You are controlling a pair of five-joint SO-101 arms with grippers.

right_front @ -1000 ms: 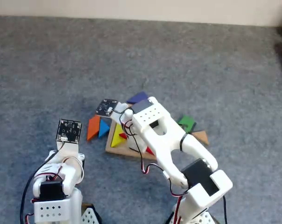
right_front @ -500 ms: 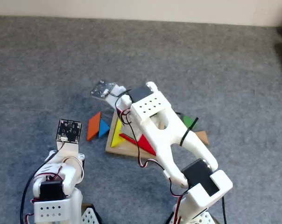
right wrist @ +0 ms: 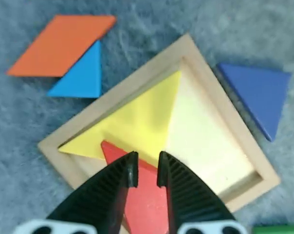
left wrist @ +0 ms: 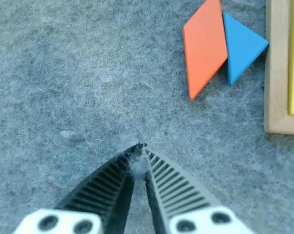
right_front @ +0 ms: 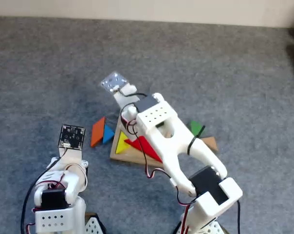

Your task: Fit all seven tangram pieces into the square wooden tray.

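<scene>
**Square wooden tray** [right wrist: 132,78]: on the grey felted desk [right_front: 210,63]. We count two pieces inside it, the yellow triangle [right wrist: 137,124] and the red triangle [right wrist: 146,200], its tip lying over the yellow one. The other half is bare.

**Right pincer** [right wrist: 146,163]: empty, fingers a narrow slit apart, hanging over the red-yellow seam.

**Left pincer** [left wrist: 139,148]: fingers together, empty, low over the desk.

**Loose stock:**
- The orange parallelogram [left wrist: 204,46] and light-blue triangle [left wrist: 242,46] touch each other just outside the tray rim, on the left arm's side.
- The green piece [right_front: 196,128] and tan piece [right_front: 210,143] lie beyond the other side.

**Bearing, as we judge it:** the dark-blue triangle [right wrist: 259,92] lies just outside the rim bordering the bare half. Its long side runs nearly parallel to that rim. The right pincer is the nearer one.
</scene>
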